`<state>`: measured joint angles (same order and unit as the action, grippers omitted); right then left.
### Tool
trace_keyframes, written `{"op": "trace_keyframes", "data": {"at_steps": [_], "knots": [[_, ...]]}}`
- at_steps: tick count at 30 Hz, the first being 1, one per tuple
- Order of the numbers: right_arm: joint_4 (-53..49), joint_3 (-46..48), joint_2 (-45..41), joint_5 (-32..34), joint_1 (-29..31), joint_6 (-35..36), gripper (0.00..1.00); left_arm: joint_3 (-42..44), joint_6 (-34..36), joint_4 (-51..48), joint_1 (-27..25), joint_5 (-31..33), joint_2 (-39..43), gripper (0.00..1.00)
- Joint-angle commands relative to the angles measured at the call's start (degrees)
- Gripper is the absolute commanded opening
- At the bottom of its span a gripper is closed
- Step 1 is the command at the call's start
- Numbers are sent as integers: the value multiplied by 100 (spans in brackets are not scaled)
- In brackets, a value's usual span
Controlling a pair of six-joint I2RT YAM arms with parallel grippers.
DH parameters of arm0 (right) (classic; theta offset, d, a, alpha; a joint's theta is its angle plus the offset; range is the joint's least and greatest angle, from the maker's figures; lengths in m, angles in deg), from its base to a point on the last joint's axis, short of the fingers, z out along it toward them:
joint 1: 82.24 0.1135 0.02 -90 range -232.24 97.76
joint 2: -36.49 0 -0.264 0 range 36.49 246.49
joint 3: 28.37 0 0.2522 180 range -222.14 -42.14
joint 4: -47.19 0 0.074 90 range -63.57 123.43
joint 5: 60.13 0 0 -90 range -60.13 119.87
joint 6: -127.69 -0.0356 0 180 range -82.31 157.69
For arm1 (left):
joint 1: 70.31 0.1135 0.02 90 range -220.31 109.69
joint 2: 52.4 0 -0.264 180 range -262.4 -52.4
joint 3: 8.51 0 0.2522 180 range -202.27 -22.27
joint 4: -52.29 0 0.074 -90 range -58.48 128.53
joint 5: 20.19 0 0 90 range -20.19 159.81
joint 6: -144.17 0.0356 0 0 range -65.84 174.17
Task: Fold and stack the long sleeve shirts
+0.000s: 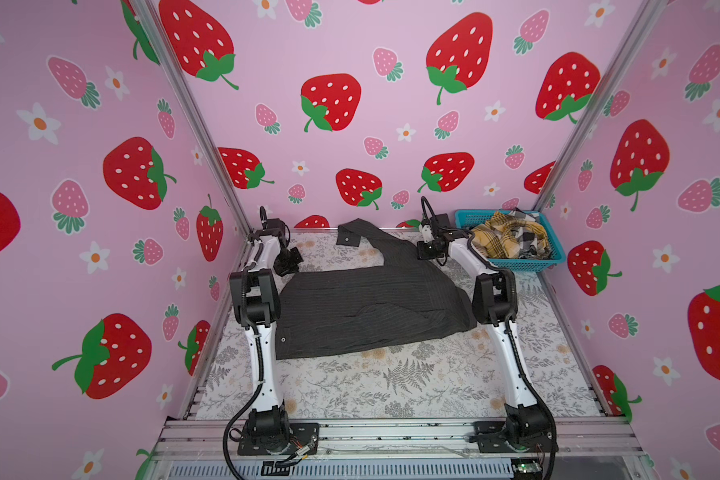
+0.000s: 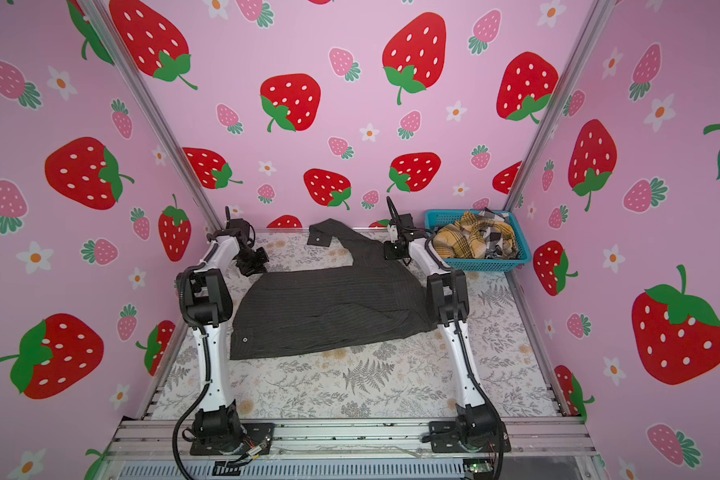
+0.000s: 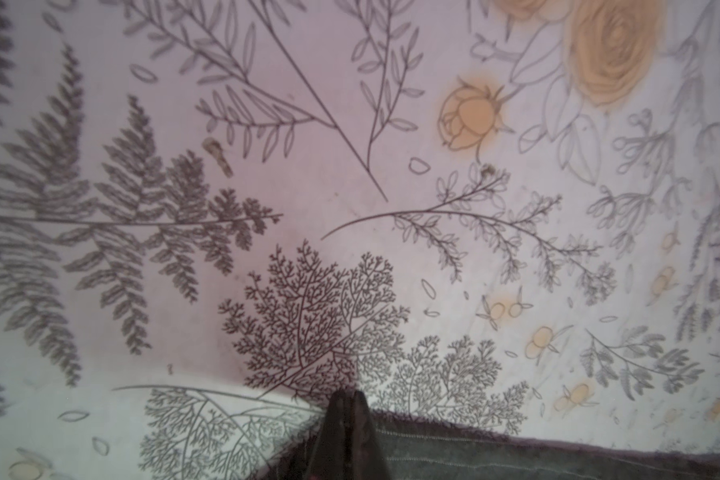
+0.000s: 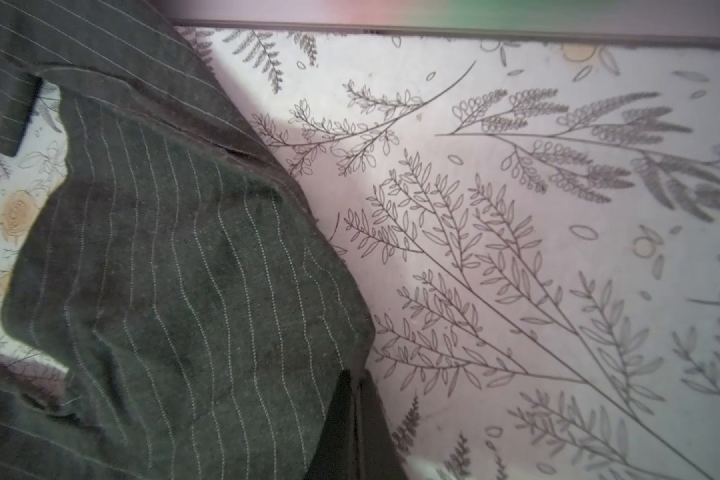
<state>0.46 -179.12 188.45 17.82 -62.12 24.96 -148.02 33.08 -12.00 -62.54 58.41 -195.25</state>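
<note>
Reaching to the far left corner of the table [image 1: 391, 382], the left gripper [image 1: 288, 262] sits low at the edge of the charcoal shirt [image 1: 362, 307]. In the left wrist view its fingertips [image 3: 341, 409] are pressed together right on the pinstriped hem, and they appear to pinch it, though the cloth at the very tips is too dim to be sure. The charcoal shirt lies spread over the middle of the floral-printed table in both top views, rumpled, with a fold across its near half and a small button showing near its near left corner. One sleeve [image 1: 385, 245] runs from the body toward the back wall, its cuff [image 1: 348, 237] lying flat near the table's far edge. The right gripper [image 1: 431, 251] sits where that sleeve meets the body; in the right wrist view its jaws are closed on the shirt's edge [image 4: 355, 376]. Beyond it, in the far right corner, a teal basket [image 1: 516, 262] holds a crumpled mustard plaid shirt [image 1: 497, 241] and a black-and-white check shirt [image 1: 528, 239], tangled together.
</note>
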Motion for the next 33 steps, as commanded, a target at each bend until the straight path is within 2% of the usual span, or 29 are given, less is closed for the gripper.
{"op": "trace_keyframes", "data": {"at_steps": [1,5,11,16,21,28,33], "knots": [[307,308,-644,196,-73,-54,0,288,-243,465,40,-196,369,0],[689,953,-1302,104,-172,-327,0,980,-516,1118,74,-210,975,0],[1356,2575,-2481,-185,-169,-571,0,1974,-676,1534,183,-187,1797,0],[1975,4036,-3461,-412,-168,-799,0,3222,-766,1956,291,-371,2678,0],[2543,5492,-4290,-485,-33,-950,0,4614,-802,2266,344,-216,3703,0],[3051,6883,-4753,-245,53,-1176,0,6307,-1245,2785,345,-181,4534,0],[2905,7056,-4614,-133,56,-1122,0,6635,-1292,2674,349,32,4678,0]]}}
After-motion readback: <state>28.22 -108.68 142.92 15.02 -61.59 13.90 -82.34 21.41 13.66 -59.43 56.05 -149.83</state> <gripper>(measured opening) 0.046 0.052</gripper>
